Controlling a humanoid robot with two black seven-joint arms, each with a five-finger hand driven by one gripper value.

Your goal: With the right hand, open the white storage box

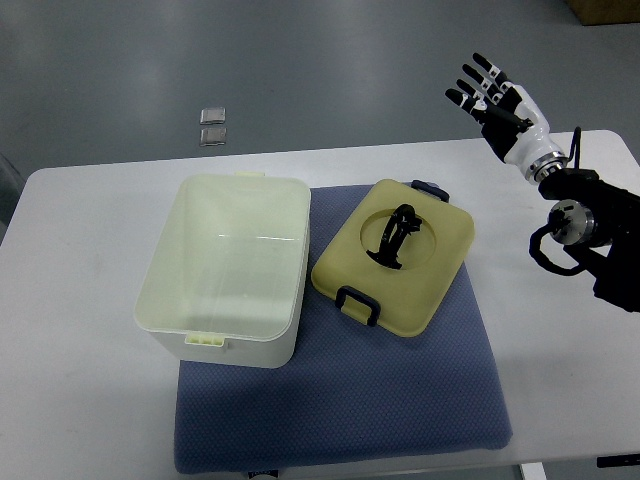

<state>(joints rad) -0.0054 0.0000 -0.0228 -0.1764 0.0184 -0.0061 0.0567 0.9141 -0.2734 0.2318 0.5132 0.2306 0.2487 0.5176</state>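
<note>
The white storage box [228, 268] stands open and empty on the left part of a blue mat [420, 390]. Its pale yellow lid [393, 254] lies flat on the mat to the right of the box, with a black handle in its round recess and dark clips at two edges. My right hand [492, 95] is raised past the table's far right edge, fingers spread, holding nothing, well apart from the lid. Its arm [585, 225] enters from the right edge.
A white table [80, 300] carries the mat. Two small grey square pieces [212, 126] lie on the grey floor beyond the table's far edge. A brown box corner [605, 10] shows at the top right.
</note>
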